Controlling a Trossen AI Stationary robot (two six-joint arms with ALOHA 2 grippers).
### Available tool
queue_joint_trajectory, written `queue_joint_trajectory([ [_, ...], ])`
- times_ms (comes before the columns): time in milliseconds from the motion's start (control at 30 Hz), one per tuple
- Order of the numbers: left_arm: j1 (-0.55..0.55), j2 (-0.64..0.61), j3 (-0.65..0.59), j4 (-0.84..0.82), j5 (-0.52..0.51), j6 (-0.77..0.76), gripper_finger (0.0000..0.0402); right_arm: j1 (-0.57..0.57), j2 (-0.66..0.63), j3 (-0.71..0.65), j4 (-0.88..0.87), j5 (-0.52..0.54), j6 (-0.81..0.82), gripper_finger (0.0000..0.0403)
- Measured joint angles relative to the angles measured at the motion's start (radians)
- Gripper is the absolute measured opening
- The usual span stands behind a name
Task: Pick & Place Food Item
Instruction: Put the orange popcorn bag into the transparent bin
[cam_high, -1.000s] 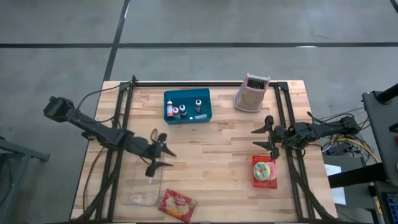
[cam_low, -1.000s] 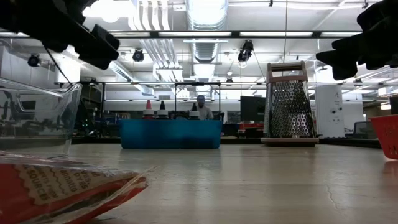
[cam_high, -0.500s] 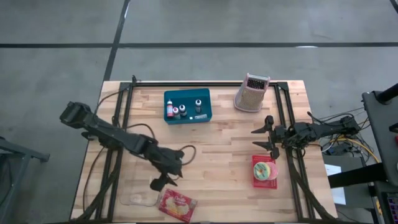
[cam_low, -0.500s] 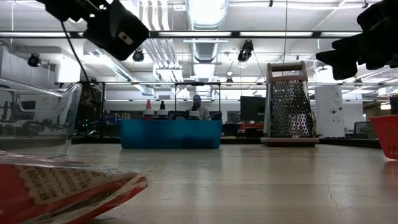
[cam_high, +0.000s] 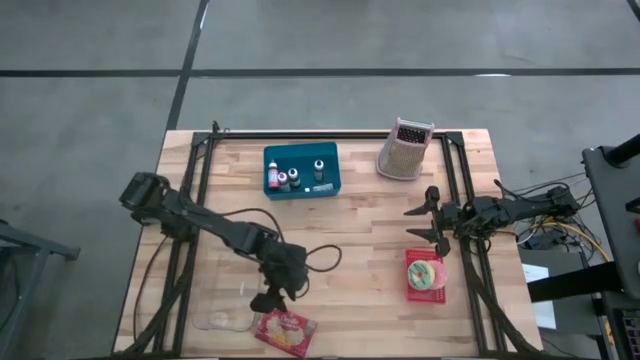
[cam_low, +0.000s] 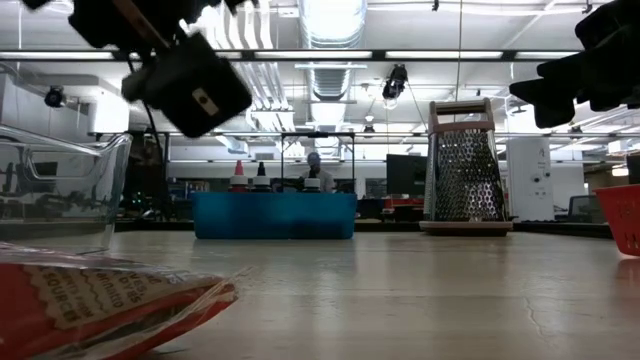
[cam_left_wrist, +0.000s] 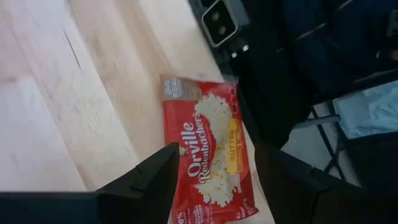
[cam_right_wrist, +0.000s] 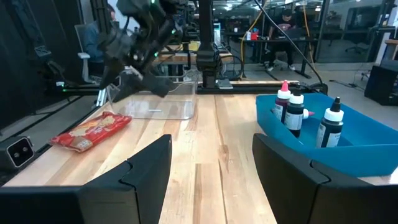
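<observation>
Over the last second the left pincer (cam_high: 272, 297) has been sweeping from mid-worktop toward the front edge and is now hovering, fingers spread and empty, just above the popcorn bag (cam_high: 285, 331) lying near the front-left corner beside the glass dish (cam_high: 225, 310). That suggests a descent and grasp is coming. At the right edge, the right pincer (cam_high: 432, 222) is waiting spread, behind the red basket (cam_high: 425, 273).

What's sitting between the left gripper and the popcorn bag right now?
Nothing: the open left gripper hangs just above the popcorn bag, with only air between them, as the left wrist view shows.

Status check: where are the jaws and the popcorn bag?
Left gripper open, above popcorn bag, empty. Right gripper open, waiting near the basket. Glass dish sits beside the bag.
</observation>
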Motion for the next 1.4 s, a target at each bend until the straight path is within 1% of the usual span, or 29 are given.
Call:
queue_joint_trajectory([
  [200, 0.002, 0.068, 0.01, -0.001, 0.023, -0.036, 0.0244, 0.0, 0.0, 0.0, 0.0, -0.001, 0.001, 0.0219],
  [367, 0.002, 0.118, 0.032, 0.003, 0.079, -0.041, 0.0263, 0.0, 0.0, 0.0, 0.0, -0.003, 0.001, 0.0219],
  [600, 0.002, 0.18, 0.062, 0.006, 0.103, -0.033, 0.0262, 0.0, 0.001, 0.0, 0.001, -0.003, 0.001, 0.0219],
  [867, 0.002, 0.228, 0.061, 0.008, 0.11, -0.033, 0.0262, 0.0, 0.001, 0.0, 0.004, -0.003, 0.001, 0.0219],
  [1133, -0.006, 0.298, 0.061, 0.013, 0.16, -0.043, 0.0262, 0.0, 0.001, 0.0, 0.006, -0.003, 0.001, 0.0219],
  [1400, -0.017, 0.312, 0.061, 0.024, 0.174, -0.044, 0.0262, 0.0, 0.0, 0.0, 0.008, -0.002, 0.001, 0.0219],
])
